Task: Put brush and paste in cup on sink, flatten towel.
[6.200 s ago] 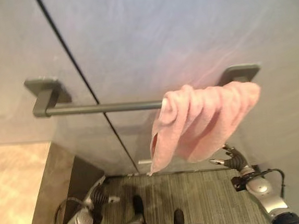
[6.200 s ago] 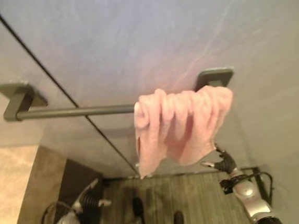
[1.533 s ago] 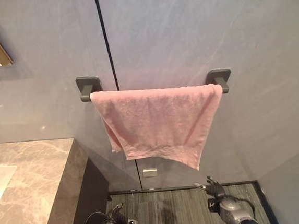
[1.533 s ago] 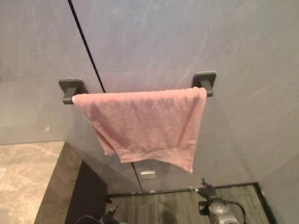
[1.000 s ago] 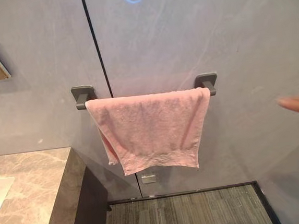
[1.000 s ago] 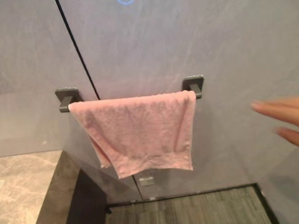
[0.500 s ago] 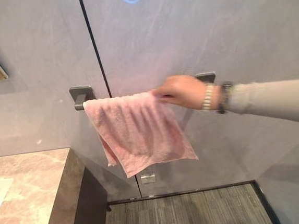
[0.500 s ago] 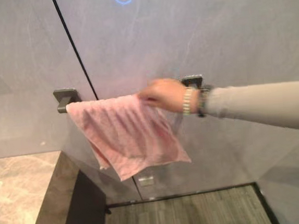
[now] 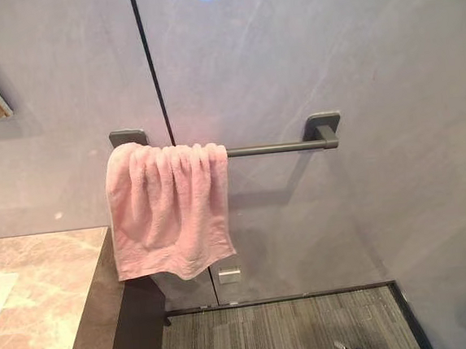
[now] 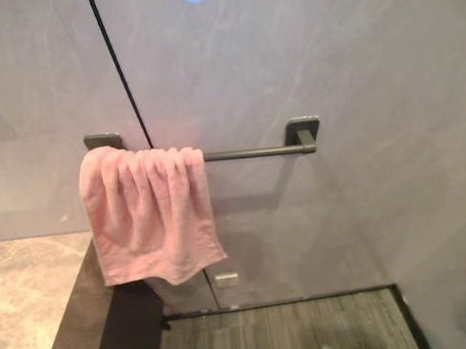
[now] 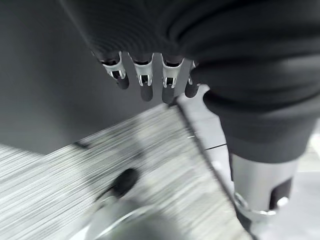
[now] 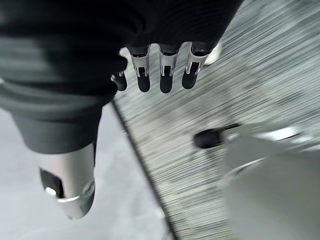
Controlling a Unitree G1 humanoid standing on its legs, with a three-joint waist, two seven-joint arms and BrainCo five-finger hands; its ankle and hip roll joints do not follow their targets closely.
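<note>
You'll see the person's arm has gone, and the one pink towel (image 9: 168, 211), flat a moment ago, now hangs bunched at the left end of the single rail (image 9: 273, 147) (beside the marble surface (image 9: 32, 298)). Left hand (image 11: 150, 75) and right hand (image 12: 160, 70) hang over the floor (image 9: 288, 333), fingers relaxed, holding nothing.

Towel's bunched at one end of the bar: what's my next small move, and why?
Probably raise the right hand toward the towel to draw it along the bar: it hangs gathered in folds at the bar's left end, the rest bare, and both hands hang low, holding nothing.
</note>
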